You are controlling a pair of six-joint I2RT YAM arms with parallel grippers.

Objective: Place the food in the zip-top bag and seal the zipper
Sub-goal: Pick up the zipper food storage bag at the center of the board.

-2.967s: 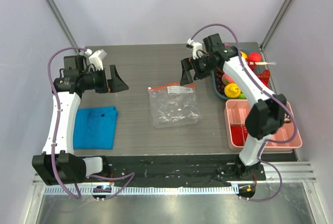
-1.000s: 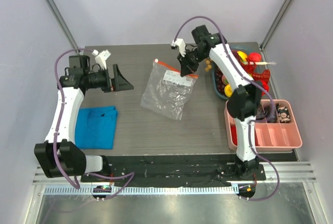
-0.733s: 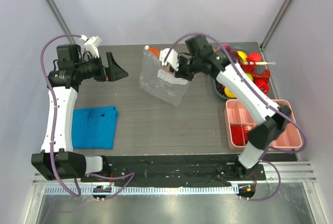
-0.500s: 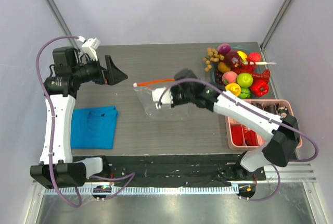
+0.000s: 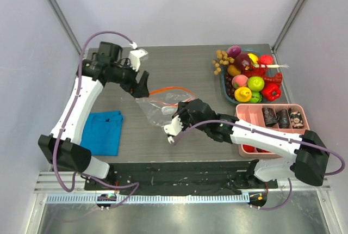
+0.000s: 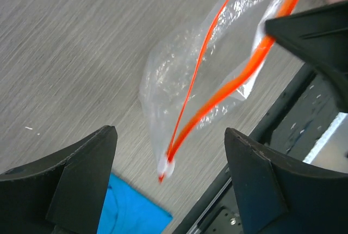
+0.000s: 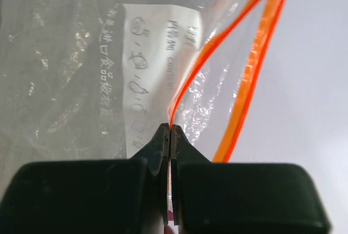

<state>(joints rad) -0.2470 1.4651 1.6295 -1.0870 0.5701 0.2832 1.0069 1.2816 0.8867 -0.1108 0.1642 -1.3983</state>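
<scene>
The zip-top bag (image 5: 162,106) hangs clear and crinkly above the table's middle, its mouth gaping. My right gripper (image 7: 170,136) is shut on one lip of the orange zipper (image 7: 187,79); the other lip (image 7: 254,81) bows away from it. In the top view that gripper (image 5: 182,112) sits at the bag's right side. My left gripper (image 6: 168,190) is open, its wide fingers (image 6: 81,174) straddling the bag's left end and its white end piece (image 6: 166,167) without touching. The food (image 5: 250,79) lies piled in a bowl at the back right, none of it in the bag.
A pink divided tray (image 5: 300,141) with dark items stands at the right, near the food bowl. A folded blue cloth (image 5: 100,130) lies at the left, its corner (image 6: 128,215) showing below the left fingers. The black base rail (image 5: 179,171) runs along the near edge.
The right arm has lifted the bag from the middle of the table. The left arm has swung right, bringing its jaws round the bag's left end.
</scene>
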